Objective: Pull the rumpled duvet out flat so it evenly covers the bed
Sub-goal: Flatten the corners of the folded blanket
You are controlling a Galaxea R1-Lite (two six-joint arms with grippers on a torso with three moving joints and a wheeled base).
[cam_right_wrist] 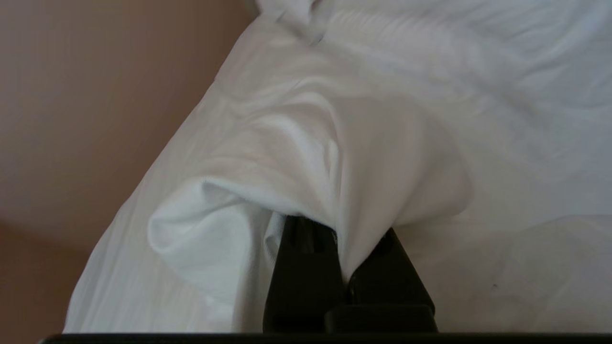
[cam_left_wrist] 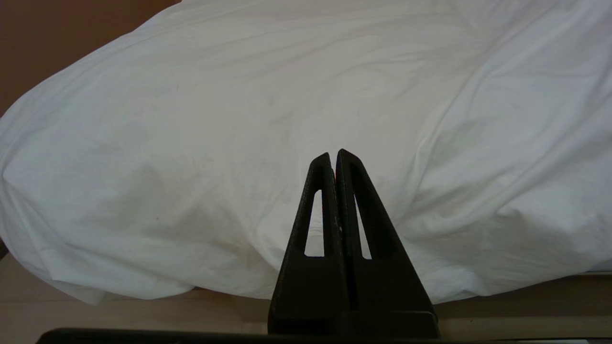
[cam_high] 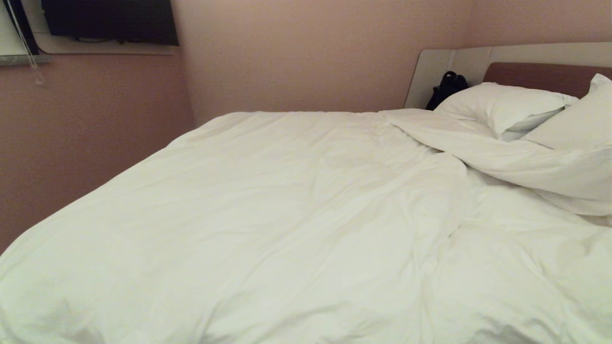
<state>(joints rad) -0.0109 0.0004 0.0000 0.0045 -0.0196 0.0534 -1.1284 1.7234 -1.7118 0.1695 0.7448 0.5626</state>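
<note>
Well, the duvet (cam_high: pixel 267 215) lay across most of the bed (cam_high: pixel 545 79), flat at left but bunched toward the pillows (cam_high: pixel 502 107) at right. Right gripper (cam_right_wrist: pixel 342 239) was clenched on a fold; left gripper (cam_left_wrist: pixel 334 157) hung closed, empty. Smoothing remained.

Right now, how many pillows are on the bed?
2: one pillow against the headboard, another pillow at the right edge, partly cut off. More may be hidden.

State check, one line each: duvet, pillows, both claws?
duvet: spread over most of the bed, rumpled, bunched in a ridge near the pillows
pillows: uncovered, at the headboard
left claw: shut, empty, short of the duvet
right claw: shut on a duvet fold
</note>
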